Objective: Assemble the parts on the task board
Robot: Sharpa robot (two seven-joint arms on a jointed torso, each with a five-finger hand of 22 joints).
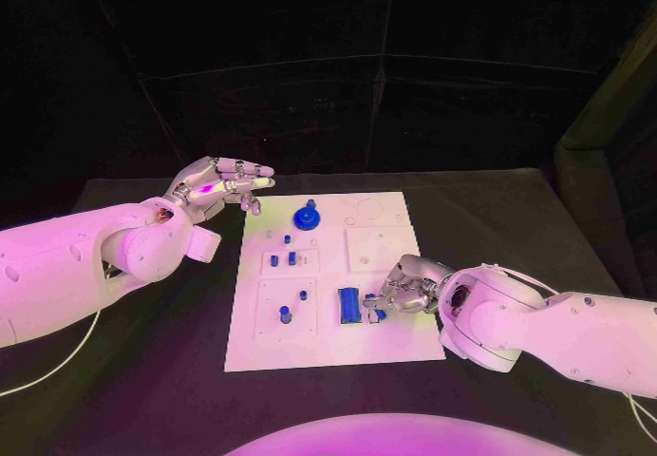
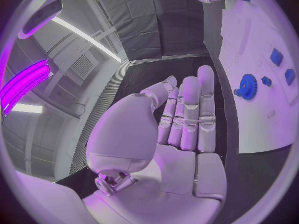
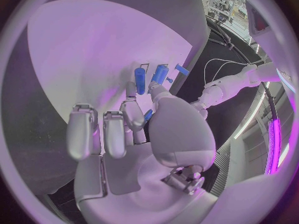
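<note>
In the head view the task board point(image 1: 343, 285) lies flat in the middle of the black table point(image 1: 520, 218). A blue gear point(image 1: 307, 218) stands near the board's far edge, with several small blue pegs point(image 1: 291, 258) set in the panels on the board's left half. Two long blue bars point(image 1: 350, 305) lie side by side toward the board's near right. The right hand point(image 1: 406, 290) is held above the board just beside those bars, its fingers curled down toward a small blue part point(image 1: 372, 314) at their tips; whether it is pinched or merely touched cannot be told here. The left hand point(image 1: 219, 185) hovers above the table off the board's far left corner, fingers extended and close together, holding nothing

In the left wrist view the left hand point(image 2: 181, 129) shows its palm flat with the fingers straight and close together, nothing in it. Beyond the fingertips the blue gear point(image 2: 248, 86) stands on the task board point(image 2: 261, 119), and small blue pegs point(image 2: 276, 56) sit further along it

In the right wrist view the right hand point(image 3: 134, 134) lies over the task board point(image 3: 93, 50). Some fingers are bent short, while one finger and the thumb reach forward to the two blue bars point(image 3: 149, 78). A small blue part point(image 3: 148, 115) shows between thumb and finger, though a firm pinch cannot be confirmed. Another small blue piece point(image 3: 182, 69) lies just past the bars
</note>
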